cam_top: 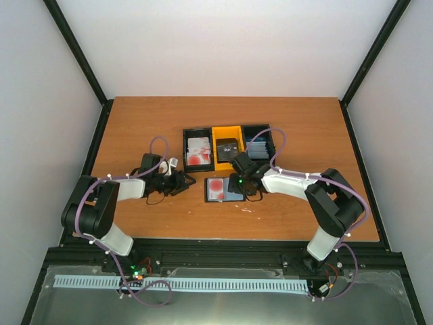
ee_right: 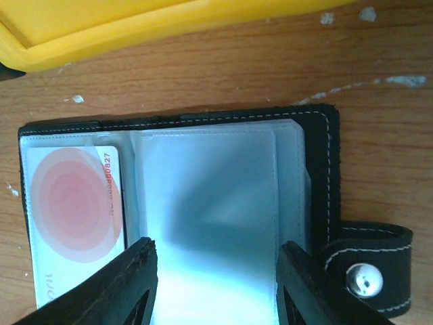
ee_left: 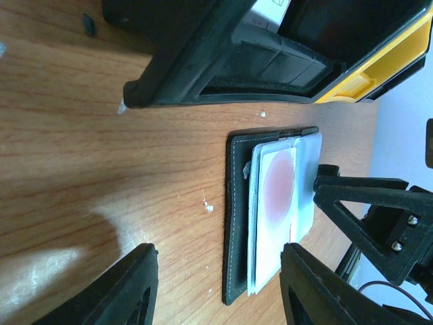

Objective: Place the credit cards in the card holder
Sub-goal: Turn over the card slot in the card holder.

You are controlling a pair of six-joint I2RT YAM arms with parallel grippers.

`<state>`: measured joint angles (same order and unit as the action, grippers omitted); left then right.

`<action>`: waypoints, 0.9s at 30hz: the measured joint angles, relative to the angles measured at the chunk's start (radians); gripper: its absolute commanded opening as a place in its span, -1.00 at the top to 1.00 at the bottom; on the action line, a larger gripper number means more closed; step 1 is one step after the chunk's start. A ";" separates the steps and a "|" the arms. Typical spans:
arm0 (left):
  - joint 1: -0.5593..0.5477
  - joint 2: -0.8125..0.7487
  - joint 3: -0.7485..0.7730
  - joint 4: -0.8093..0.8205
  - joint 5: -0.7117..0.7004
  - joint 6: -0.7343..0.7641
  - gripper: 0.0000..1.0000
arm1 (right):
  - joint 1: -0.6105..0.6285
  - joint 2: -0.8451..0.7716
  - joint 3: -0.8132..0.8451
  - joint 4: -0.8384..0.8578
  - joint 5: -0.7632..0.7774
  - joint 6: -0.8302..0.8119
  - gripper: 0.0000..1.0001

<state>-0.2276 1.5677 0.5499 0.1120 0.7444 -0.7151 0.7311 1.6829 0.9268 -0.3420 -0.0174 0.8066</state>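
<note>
Wooden table (cam_top: 304, 135). Three bins in a row at the far middle:
- black bin (cam_top: 186, 150) on the left, holding white cards with red blotches (cam_top: 198, 154)
- yellow bin (cam_top: 218, 143) in the middle, with a dark card (cam_top: 227, 147) inside
- second black bin (cam_top: 265, 130) on the right, holding blue cards (cam_top: 257, 147)

Card holder (cam_top: 232, 195) lies open and flat on the table, just in front of the yellow bin and between the two grippers. One white card with a red blotch (ee_right: 71, 203) sits in its left clear sleeve. The sleeve beside it shows only pale lining. Clasp tab (ee_right: 365, 277) with a metal snap sticks out at the holder's right edge.

Left gripper (cam_top: 179, 181) is low over the table to the left of the holder and points toward it. Its fingers (ee_left: 132, 284) stand apart and grip nothing; in the wrist view the holder's stitched edge lies ahead of them, clear of both.

Right gripper (cam_top: 241, 181) sits over the holder's right half. Its fingers (ee_right: 304, 284) are spread over the empty sleeve and hold nothing. Whether the tips touch the plastic cannot be told.
</note>
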 measured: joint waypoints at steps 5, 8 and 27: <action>-0.001 0.000 0.001 0.000 0.000 0.000 -0.02 | 0.000 0.013 0.002 0.023 -0.019 -0.003 0.03; -0.008 0.001 0.005 -0.002 0.000 0.000 0.09 | -0.001 0.021 0.001 0.059 -0.051 -0.002 0.02; -0.076 0.096 0.093 -0.060 -0.058 0.007 0.29 | -0.002 0.058 -0.042 0.305 -0.293 0.025 -0.08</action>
<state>-0.3035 1.6634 0.6430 0.0525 0.6861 -0.7082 0.7296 1.7409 0.8845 -0.0368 -0.3107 0.8314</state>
